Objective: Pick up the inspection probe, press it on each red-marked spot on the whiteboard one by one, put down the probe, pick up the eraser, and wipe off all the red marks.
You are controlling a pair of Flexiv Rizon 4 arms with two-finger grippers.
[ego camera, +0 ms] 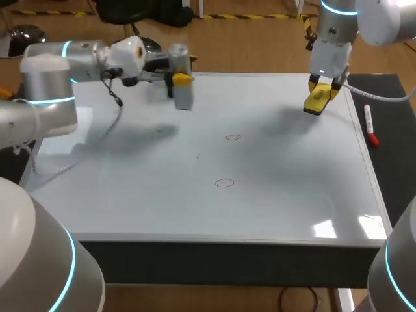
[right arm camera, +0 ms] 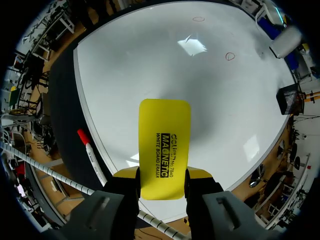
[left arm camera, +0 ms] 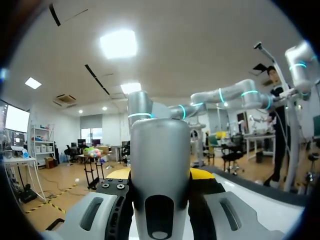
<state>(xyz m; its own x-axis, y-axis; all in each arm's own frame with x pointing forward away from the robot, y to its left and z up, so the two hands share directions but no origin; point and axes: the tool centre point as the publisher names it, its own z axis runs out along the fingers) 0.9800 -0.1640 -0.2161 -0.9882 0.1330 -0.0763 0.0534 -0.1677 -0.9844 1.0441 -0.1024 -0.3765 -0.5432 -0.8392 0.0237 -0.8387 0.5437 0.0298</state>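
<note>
Left pincer [ego camera: 181, 79]: pinching the grey inspection probe [ego camera: 184, 96] in the upper left-centre of the head view. The probe stands roughly upright and appears to hang clear of the whiteboard [ego camera: 292, 195].

Right pincer [ego camera: 323, 91]: pinching the yellow eraser [ego camera: 318, 101] near the whiteboard's upper right corner.

Red marks: two small rings sit mid-board, the upper mark [ego camera: 233, 137] and the lower mark [ego camera: 224, 183]. Both are unwiped.

Key relation: both marks lie down and to the right of the probe, and down and to the left of the eraser. The upper mark looks nearer the probe than the eraser, so the left arm seems better placed to press first.

Eraser axis: in the right wrist view its long side runs straight out between the fingers toward the marks, which lie well ahead.

Views compared: the right wrist view shows both rings and a red-capped marker pen [right arm camera: 90, 152] beside the whiteboard. The left wrist view shows the probe clamped between yellow tips, the lab beyond and a strip of whiteboard, with no marks.

Stage: probing or wiping may come next, and the frames cannot settle which.
</note>
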